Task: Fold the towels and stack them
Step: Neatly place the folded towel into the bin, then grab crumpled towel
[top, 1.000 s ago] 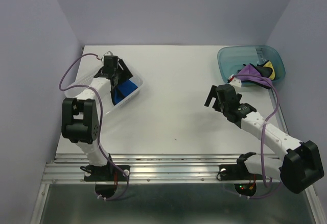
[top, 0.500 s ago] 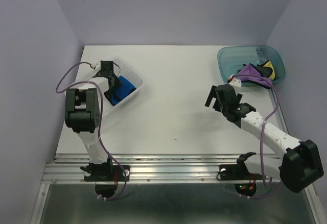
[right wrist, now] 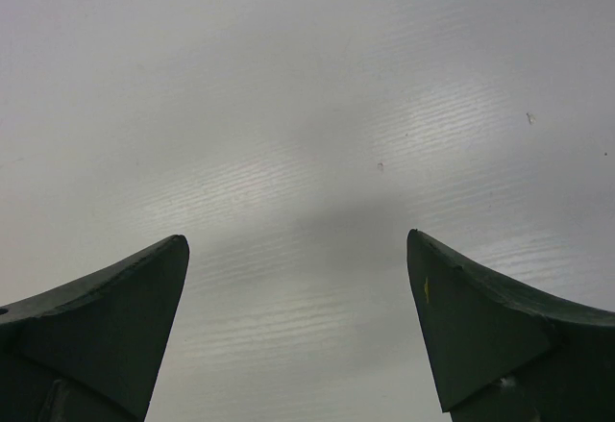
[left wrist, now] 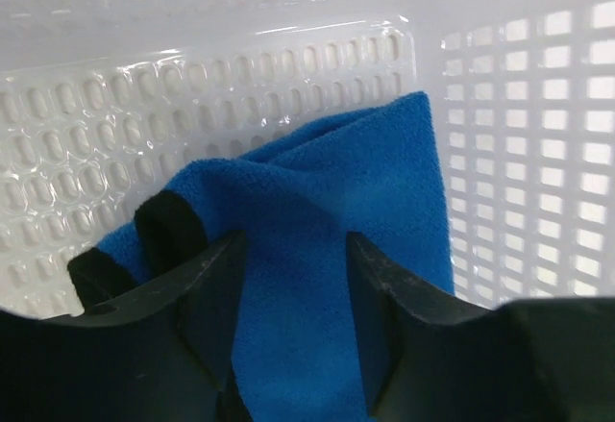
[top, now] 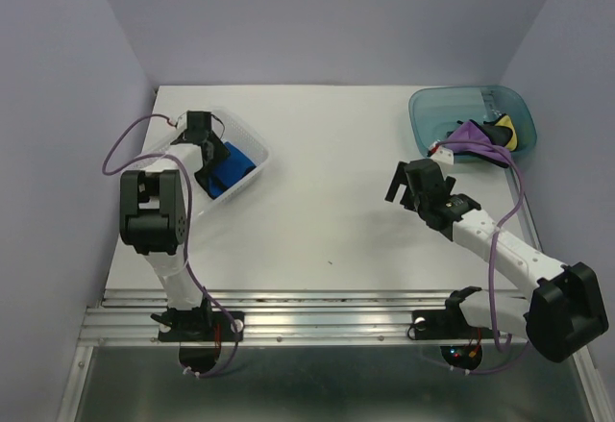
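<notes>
Left wrist: left gripper (left wrist: 293, 249) fingers parted over a ridge of the blue towel (left wrist: 384, 182), inside the clear tray (left wrist: 288, 66) by the far-left corner; top view puts its long axis diagonal, near-left to far-right. Right gripper (right wrist: 298, 249) is spread wide over the bench (right wrist: 288, 105) right of centre; purple towel (top: 469, 134) and yellow towel (top: 510, 132) lie bunched in the teal tub (top: 428, 114), far-right corner.

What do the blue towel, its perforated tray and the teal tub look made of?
The blue towel looks like soft fleece or microfibre: fuzzy matte nap, limp folds, black edging. The tray looks like thin rigid plastic, clear to whitish and glossy, with moulded slots and glare streaks. The teal tub looks like smooth translucent plastic, with see-through tinted walls. Exact polymers can't be told.
</notes>
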You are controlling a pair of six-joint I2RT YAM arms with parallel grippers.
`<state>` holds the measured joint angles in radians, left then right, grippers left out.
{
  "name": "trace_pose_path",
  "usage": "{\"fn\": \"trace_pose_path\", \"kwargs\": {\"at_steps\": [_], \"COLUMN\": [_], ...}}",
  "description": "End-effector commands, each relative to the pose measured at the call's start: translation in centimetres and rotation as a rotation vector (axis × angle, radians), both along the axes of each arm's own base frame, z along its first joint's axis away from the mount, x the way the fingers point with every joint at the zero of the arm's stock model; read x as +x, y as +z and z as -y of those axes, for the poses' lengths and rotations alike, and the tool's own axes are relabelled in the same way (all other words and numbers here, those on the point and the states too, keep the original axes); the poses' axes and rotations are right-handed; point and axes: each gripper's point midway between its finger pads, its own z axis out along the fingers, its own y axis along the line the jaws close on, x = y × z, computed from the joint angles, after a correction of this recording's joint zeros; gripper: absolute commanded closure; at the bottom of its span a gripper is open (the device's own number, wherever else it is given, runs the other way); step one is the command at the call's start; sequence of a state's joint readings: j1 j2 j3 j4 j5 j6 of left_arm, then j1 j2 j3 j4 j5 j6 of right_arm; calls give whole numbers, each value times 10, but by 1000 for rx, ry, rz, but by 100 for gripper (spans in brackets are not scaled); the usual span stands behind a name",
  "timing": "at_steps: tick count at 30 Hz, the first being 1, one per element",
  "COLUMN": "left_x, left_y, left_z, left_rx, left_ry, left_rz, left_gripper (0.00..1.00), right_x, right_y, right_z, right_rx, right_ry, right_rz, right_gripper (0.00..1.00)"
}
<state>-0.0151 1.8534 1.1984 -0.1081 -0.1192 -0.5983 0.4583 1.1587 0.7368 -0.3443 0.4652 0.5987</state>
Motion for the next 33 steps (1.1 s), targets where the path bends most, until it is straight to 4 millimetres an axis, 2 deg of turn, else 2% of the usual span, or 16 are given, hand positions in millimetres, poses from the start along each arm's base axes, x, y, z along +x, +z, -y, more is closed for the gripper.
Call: {"fn": "trace_pose_path", "kwargs": {"at_steps": [1,4,8,10,11,13,14,17,19,21,24,25,28,29,31,33], "left_x": [2,-4,-27,-39,-51,-64,-76,-98,-105,-111,-115,-113,-111,-110,-109,-106], "left_y": [75,127,204,221,246,253,261,271,251,239,226,229,224,223,217,213], "left_z": [5,10,30,35,36,36,35,35,30,28,34,36,35,35,34,32], "left_rx": [-20,-29,-61,-61,-54,-49,-42,-24,-2,-7,-16,-17,-13,-10,-3,4], "left_ry": [-45,-81,-192,-218,-226,-226,-226,-239,-228,-204,-247,-258,-256,-258,-257,-244], "left_rz": [150,268,448,501,574,613,649,702,681,682,670,686,676,674,656,644], "left_gripper": [41,32,1,1,1,1,1,1,1,1,1,1,1,1,1,1], "right_x": [11,15,32,49,60,77,93,123,134,141,153,158,171,177,185,190], "right_y": [25,33,53,78,77,92,104,122,99,100,88,72,66,47,46,26], "right_z": [2,2,3,6,10,13,28,57,90,117,144,158,172,178,185,192], "right_rx": [8,14,6,14,6,3,-14,34,24,-60,-122,-143,-181,-202,-240,-273], "right_ry": [-28,-35,-63,-91,-100,-103,-137,-169,-215,-259,-301,-297,-302,-306,-306,-317], "right_rz": [65,82,125,172,155,168,188,208,113,72,22,-28,-81,-128,-150,-196], "right_gripper": [0,0,0,0,0,0,0,0,0,0,0,0,0,0,0,0]}}
